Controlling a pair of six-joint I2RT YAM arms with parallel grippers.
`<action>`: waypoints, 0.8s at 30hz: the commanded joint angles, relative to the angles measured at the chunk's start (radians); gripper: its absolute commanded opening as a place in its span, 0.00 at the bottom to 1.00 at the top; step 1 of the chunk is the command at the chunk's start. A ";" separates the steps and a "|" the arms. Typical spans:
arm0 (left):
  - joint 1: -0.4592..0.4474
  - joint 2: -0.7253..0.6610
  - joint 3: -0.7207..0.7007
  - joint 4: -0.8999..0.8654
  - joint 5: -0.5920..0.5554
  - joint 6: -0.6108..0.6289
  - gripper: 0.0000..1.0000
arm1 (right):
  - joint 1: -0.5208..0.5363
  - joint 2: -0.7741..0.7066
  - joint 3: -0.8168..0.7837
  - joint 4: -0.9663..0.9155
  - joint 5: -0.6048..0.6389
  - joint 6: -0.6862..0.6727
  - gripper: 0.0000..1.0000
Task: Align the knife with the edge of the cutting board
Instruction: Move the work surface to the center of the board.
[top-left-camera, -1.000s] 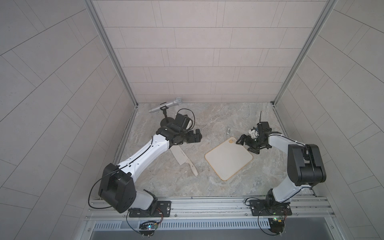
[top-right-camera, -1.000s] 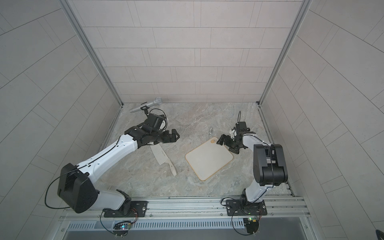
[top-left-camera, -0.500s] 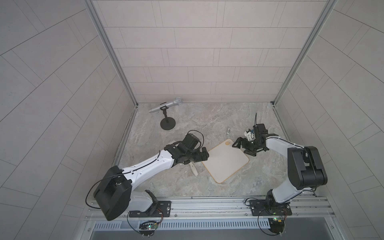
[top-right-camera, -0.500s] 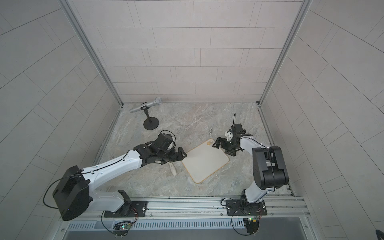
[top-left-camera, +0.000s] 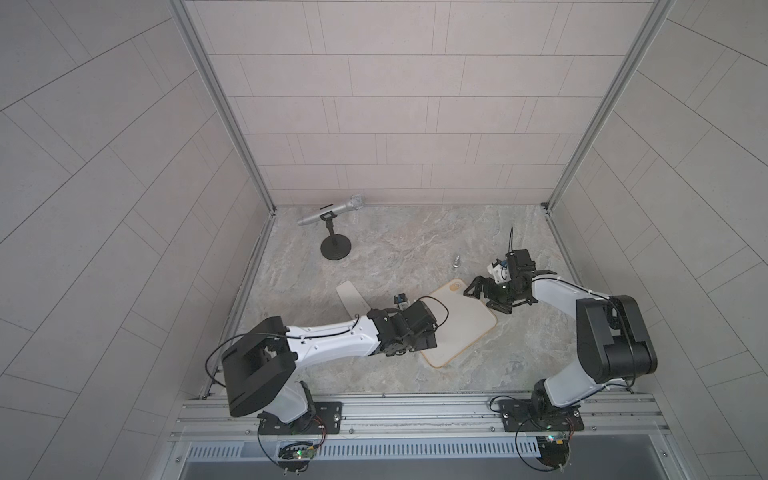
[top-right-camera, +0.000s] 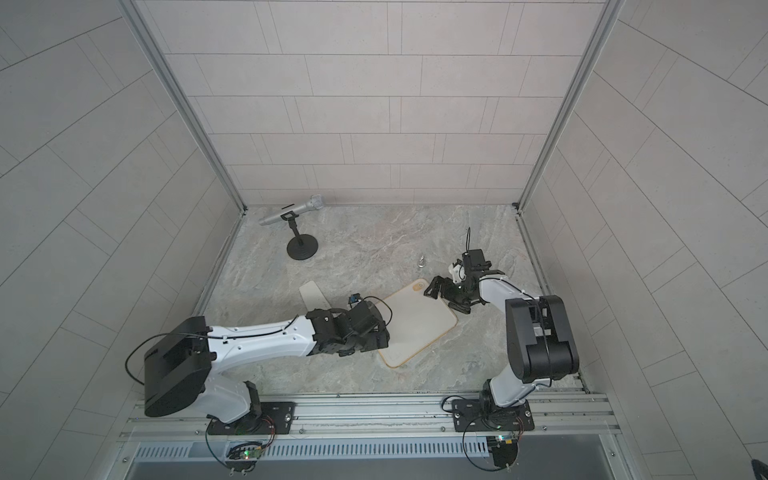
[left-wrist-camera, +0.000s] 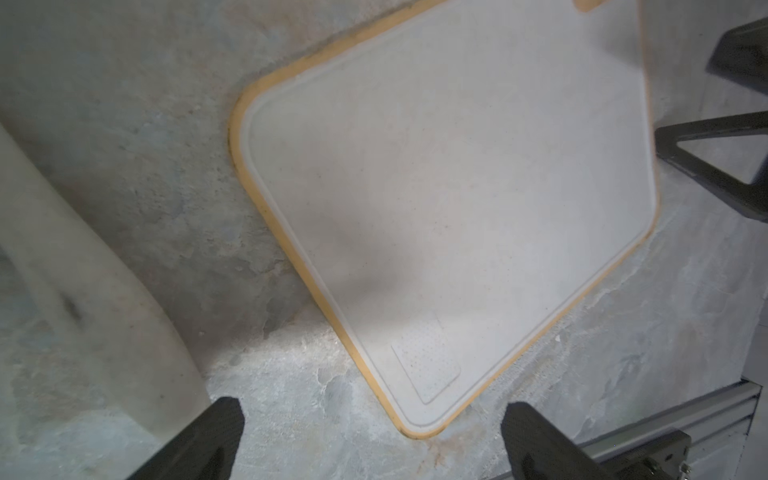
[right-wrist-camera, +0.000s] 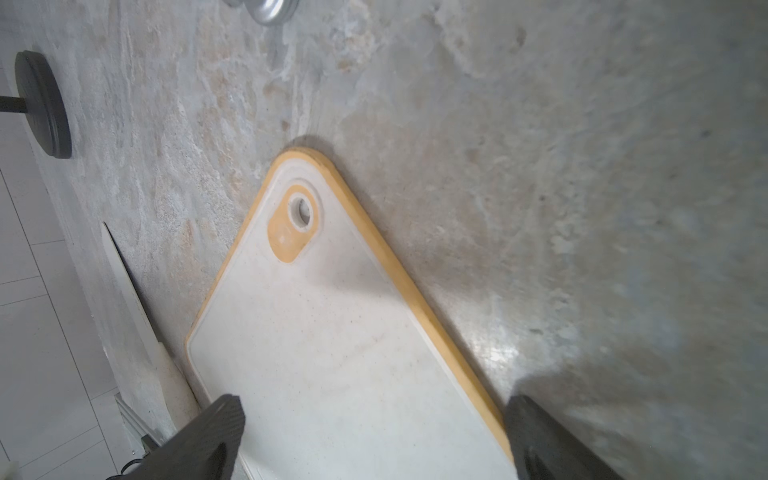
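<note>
1. The cutting board (top-left-camera: 465, 324) lies flat on the counter (top-left-camera: 395, 249), right of centre in both top views and turned like a diamond. My left arm (top-left-camera: 332, 338) covers its lower-left side.
2. The knife (top-left-camera: 348, 294) sits left of the board. In the top views only the pale blade end shows; the rest runs under the arm's black wrist.
3. In the left wrist view, a blurred cream shape cut off by the frame looks like the handle. It runs beside the board's tan rim with bare counter between them.
4. The left claw (left-wrist-camera: 374, 419) is spread wide and grips nothing. I see only its two black fingertips. One is just beside the handle's end, but I cannot tell if they touch.
5. The right claw (top-left-camera: 487, 298) is also spread and empty, at the board's upper corner with the hole. Contact with the board is unclear.
6. In the right wrist view the knife is a thin sliver, so I cannot judge whether it is parallel to the board.
7. A microphone (top-left-camera: 332, 212) stands at the counter's upper left. A metal piece (top-left-camera: 456, 261) above the board is too small to name.
</note>
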 joint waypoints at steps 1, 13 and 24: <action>-0.004 0.053 0.039 -0.029 -0.038 -0.074 1.00 | 0.019 0.035 -0.059 -0.100 0.020 0.015 1.00; 0.004 0.197 0.165 -0.048 -0.028 -0.087 1.00 | 0.041 0.034 -0.059 -0.109 0.025 0.019 1.00; 0.020 0.233 0.181 -0.076 -0.016 -0.106 1.00 | 0.048 0.036 -0.058 -0.113 0.024 0.017 1.00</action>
